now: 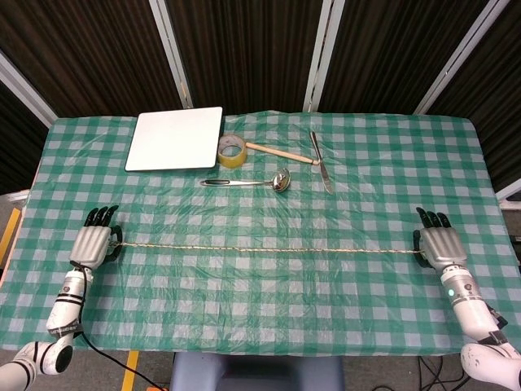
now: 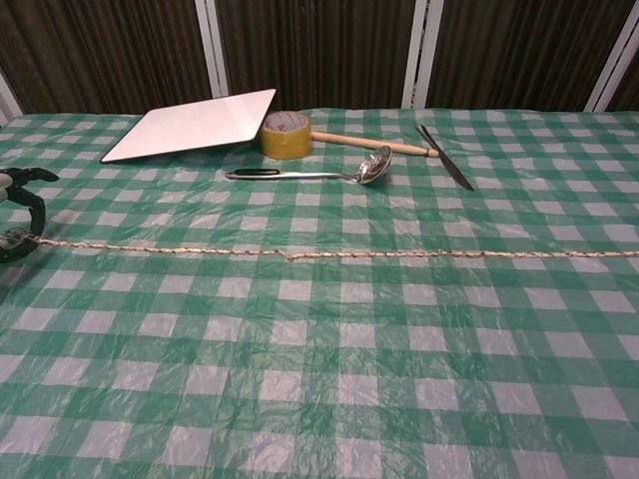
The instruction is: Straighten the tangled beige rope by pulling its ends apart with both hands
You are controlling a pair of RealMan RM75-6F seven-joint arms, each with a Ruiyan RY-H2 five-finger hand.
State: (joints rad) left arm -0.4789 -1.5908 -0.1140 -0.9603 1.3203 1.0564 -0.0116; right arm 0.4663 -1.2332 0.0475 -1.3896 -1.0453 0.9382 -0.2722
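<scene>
The beige rope [image 1: 269,250] [image 2: 329,255] runs in a nearly straight, taut line across the checked tablecloth, with no loops showing. My left hand [image 1: 95,243] holds its left end near the table's left side; in the chest view only the dark fingers [image 2: 22,215] show at the frame's edge, pinching the rope end. At the far right my right hand [image 1: 438,243] holds the other end. The chest view does not show that hand; the rope runs off its right edge.
At the back of the table lie a white board [image 1: 176,138], a roll of yellow tape [image 1: 231,149], a wooden-handled tool [image 1: 281,152], a knife [image 1: 321,163] and a metal ladle [image 1: 252,182]. The green checked cloth [image 1: 269,326] covers the table to its edges.
</scene>
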